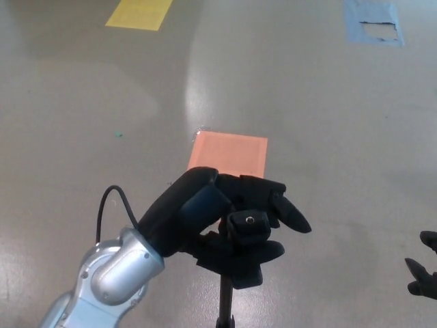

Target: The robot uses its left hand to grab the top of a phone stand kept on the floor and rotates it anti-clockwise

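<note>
L hand (225, 229) is wrapping the top of the phone stand (247, 223): fingers (273, 201) are curling over the far side of the small black head w/ its mounting screw, thumb is sitting under/near side, so it's gripping the head, not hovering. Stand's pole (224, 301) is dropping straight down from inside the hand toward the floor (321, 102), near the floor's close edge in head view; base is out of frame, can't tell how it's sitting. Long axis = vertical, running right thru the grip, so the coming twist is looking like a pure wrist turn about that pole, anti-clockwise, w/ no reach needed. Forearm is coming in from lower L, cable looping off the wrist.

R hand (423, 270) is only showing as fingertips at the R edge, well apart from the stand; it's open. L hand is clearly the nearer one.

Orange patch (229, 153) is lying on the floor just beyond the hand; yellow patch (138, 13) and blue patch (373, 20) are lying toward the far edge.
</note>
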Robot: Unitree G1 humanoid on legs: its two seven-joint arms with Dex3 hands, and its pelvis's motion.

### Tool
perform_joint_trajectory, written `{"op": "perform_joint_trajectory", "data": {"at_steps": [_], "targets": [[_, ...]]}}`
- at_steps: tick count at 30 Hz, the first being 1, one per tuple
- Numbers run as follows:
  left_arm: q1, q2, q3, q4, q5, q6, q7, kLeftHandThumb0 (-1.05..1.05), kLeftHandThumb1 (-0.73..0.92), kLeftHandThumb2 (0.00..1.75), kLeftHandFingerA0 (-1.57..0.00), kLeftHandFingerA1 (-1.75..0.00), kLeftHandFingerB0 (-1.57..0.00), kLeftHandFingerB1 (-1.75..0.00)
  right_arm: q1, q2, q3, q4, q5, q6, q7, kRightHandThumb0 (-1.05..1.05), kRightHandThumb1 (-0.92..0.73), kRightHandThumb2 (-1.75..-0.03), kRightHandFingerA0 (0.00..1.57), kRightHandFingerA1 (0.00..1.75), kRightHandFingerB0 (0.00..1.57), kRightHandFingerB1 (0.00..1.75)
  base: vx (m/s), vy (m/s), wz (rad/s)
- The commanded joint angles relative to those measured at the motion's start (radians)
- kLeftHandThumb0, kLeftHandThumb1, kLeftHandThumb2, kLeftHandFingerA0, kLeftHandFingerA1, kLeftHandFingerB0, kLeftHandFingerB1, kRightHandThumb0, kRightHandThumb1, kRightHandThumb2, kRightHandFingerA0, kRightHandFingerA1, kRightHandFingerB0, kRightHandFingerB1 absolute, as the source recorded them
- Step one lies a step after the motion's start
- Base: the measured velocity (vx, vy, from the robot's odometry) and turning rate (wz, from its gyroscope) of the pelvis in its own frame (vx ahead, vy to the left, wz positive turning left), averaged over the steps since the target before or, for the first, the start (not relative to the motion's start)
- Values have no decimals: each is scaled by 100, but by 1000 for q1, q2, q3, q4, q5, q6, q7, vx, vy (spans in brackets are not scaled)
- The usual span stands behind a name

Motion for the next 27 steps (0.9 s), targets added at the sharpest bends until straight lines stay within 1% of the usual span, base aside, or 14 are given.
{"op": "perform_joint_trajectory", "data": {"at_steps": [1, 6, 9, 12, 15, 16, 18, 20, 21, 22, 23, 27], "targets": [[-75, -70, 144, -90, -519, 790, -139, -32, 58, 58, -107, -49, -93, -46, -42, -28, -3, 6, -3, 40, -3, -51, -81, -67, 72, 48, 7, 18, 0, 0, 0], [-90, -77, 150, -108, -519, 830, -133, -30, 58, 58, -108, -50, -92, -47, -45, -29, -4, 6, -2, 37, -3, -50, -81, -67, 73, 48, 7, 18, 0, 0, 0], [-95, -82, 152, -124, -520, 860, -124, -28, 60, 59, -112, -52, -90, -48, -46, -30, -4, 5, -3, 39, -5, -51, -81, -67, 72, 49, 7, 18, 0, 0, 0], [-102, -88, 158, -135, -528, 888, -118, -27, 60, 59, -112, -52, -89, -48, -46, -31, -5, 5, -2, 36, -4, -51, -81, -67, 72, 49, 7, 18, 0, 0, 0], [-110, -102, 175, -153, -557, 941, -103, -24, 60, 59, -111, -53, -88, -49, -46, -31, -6, 5, 0, 37, -1, -51, -81, -67, 72, 49, 7, 18, 0, 0, 0], [-115, -107, 186, -153, -583, 962, -99, -20, 62, 59, -115, -56, -87, -50, -46, -31, -6, 5, -1, 38, -1, -52, -81, -67, 71, 49, 8, 19, 0, 0, 0], [-127, -117, 206, -151, -625, 1000, -93, -19, 61, 59, -117, -58, -88, -50, -48, -32, -6, 5, -1, 39, -1, -51, -81, -67, 71, 49, 8, 18, 0, 0, 0], [-135, -121, 214, -152, -633, 1018, -87, -19, 61, 59, -117, -58, -88, -50, -50, -33, -6, 5, 0, 39, 0, -51, -81, -67, 71, 49, 8, 18, 0, 0, 0], [-140, -126, 221, -156, -641, 1037, -78, -19, 60, 58, -113, -57, -88, -50, -51, -32, -7, 5, 0, 43, -1, -51, -82, -67, 71, 48, 9, 19, 0, 0, 0], [-143, -130, 227, -159, -647, 1052, -71, -19, 60, 58, -113, -57, -88, -50, -52, -32, -7, 6, 1, 45, -1, -51, -82, -67, 71, 48, 9, 19, 0, 0, 0], [-155, -133, 243, -159, -678, 1085, -66, -18, 61, 59, -113, -59, -85, -51, -53, -32, -8, 6, 2, 43, -1, -51, -82, -67, 71, 49, 9, 19, 0, 0, 0], [-170, -141, 260, -168, -695, 1128, -53, -17, 61, 59, -111, -61, -85, -51, -56, -34, -8, 4, 2, 40, 1, -51, -82, -67, 70, 49, 9, 19, 0, 0, 0]]}}
